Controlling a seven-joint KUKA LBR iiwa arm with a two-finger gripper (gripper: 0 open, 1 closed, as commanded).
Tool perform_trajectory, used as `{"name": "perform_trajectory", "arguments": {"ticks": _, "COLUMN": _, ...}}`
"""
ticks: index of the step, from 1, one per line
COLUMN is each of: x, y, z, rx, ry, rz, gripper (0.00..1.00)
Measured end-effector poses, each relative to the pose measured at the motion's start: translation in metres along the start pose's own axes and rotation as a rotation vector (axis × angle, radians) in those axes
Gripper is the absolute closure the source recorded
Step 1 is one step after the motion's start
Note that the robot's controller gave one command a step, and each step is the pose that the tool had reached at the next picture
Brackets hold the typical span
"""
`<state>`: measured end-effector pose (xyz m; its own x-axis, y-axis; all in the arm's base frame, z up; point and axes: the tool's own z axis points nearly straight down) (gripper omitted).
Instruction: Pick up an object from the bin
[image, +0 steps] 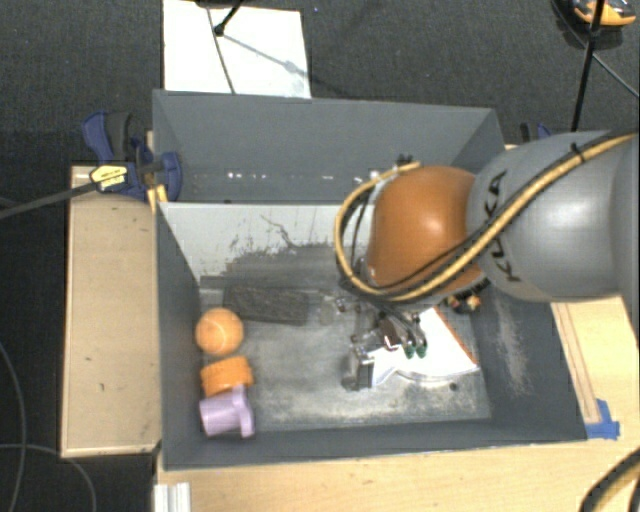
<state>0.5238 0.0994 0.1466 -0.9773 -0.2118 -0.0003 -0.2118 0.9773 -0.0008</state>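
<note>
My gripper (380, 345) hangs low over the bin floor, right of the middle, under the arm's orange cover. It stands on the left edge of a flat white thing (440, 358) with an orange-red corner, which lies on the floor at the right. A dark grey oblong block (265, 302) lies to the left of the gripper, apart from it.
Along the bin's left wall sit an orange ball (219, 330), a short orange cylinder (227, 375) and a purple spool-like piece (228, 413) in a row toward the front. The arm covers the bin's right rear part.
</note>
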Motion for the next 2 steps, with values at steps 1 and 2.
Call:
{"name": "perform_trajectory", "arguments": {"ticks": 1, "x": 0.013, "y": -0.039, "z": -0.024, "rx": -0.003, "ry": 0.0, "rz": 0.046, "gripper": 0.0}}
{"name": "perform_trajectory", "arguments": {"ticks": 2, "x": 0.022, "y": -0.083, "z": -0.05, "rx": 0.0, "ry": -0.004, "rz": 0.055, "gripper": 0.0}}
